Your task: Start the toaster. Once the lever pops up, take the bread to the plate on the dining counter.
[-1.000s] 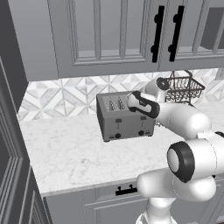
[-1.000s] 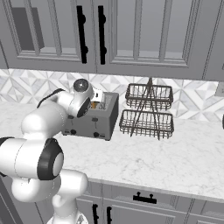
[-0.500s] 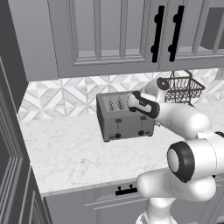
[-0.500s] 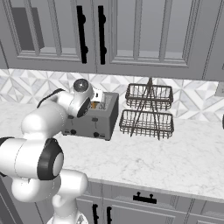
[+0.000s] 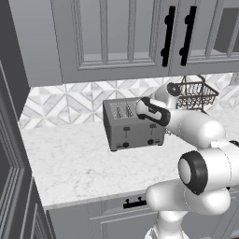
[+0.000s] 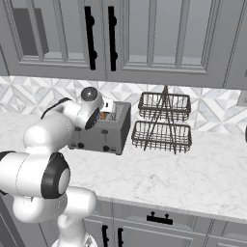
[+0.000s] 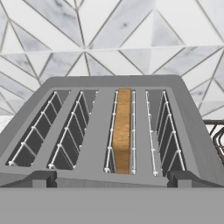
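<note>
The toaster (image 5: 133,125) is being stood near the back edge of the marble tabletop (image 5: 79,163), against the tiled wall, with the wire rack (image 6: 162,123) just beside it toward the right. The claw (image 7: 111,177) is being held above the toaster's top, its jaws spread apart and clamped on nothing, with one dark fingertip (image 7: 41,178) showing low at each side of the hand view. The bread (image 7: 122,130) is being carried in the third slot from the left as the hand view shows it, its brown crust edge sitting at about the level of the slot mouth. Judged from this, the starting of the toaster is the step in hand: the claw is still to be brought to the lever for the bread's slot, and the next move calls for a descent back and down to the front of the toaster so the lever is pushed down. The slot holding the slice is being revealed by the hand view, whereas the two black levers and knobs on the front face are being shown by the left base view. The rack is being seen whole in the right base view.
</note>
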Robot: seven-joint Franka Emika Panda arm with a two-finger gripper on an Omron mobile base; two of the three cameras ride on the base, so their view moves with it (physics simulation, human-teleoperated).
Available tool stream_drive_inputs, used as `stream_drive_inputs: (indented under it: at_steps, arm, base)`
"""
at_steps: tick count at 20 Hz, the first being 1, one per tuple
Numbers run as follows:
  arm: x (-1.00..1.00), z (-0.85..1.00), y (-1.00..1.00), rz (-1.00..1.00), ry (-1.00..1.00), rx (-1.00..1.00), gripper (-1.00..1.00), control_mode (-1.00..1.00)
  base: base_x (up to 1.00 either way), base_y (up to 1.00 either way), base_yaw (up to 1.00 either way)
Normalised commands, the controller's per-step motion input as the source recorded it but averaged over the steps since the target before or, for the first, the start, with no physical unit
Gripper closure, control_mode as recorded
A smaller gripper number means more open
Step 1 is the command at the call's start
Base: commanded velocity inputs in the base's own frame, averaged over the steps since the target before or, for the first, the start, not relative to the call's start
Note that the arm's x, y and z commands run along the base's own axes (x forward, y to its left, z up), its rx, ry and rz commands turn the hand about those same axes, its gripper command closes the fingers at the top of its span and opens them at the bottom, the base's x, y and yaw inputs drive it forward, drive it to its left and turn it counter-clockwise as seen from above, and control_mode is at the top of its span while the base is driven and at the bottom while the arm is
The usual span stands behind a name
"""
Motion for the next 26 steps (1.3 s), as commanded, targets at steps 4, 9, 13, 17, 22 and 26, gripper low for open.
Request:
stream_drive_inputs:
  at_steps: [4,9,13,17,22,26]
  arm:
    - [0.0,0.0,0.0,0.0,0.0,0.0,-1.0,-1.0]
    - [0.0,0.0,0.0,0.0,0.0,0.0,-1.0,-1.0]
    - [0.0,-0.04,0.0,0.0,0.0,0.0,-1.0,-1.0]
    - [0.01,-0.12,0.0,0.0,0.0,-0.05,-1.0,-1.0]
    - [0.03,-0.07,0.01,0.0,0.0,-0.05,-1.0,-1.0]
    - [0.07,-0.03,0.0,0.0,0.0,0.0,-1.0,-1.0]
  base:
    - [0.0,0.0,0.0]
    - [0.0,0.0,0.0]
    - [0.0,0.0,0.0]
    - [0.0,0.0,0.0]
    - [0.0,0.0,0.0]
    - [0.0,0.0,0.0]
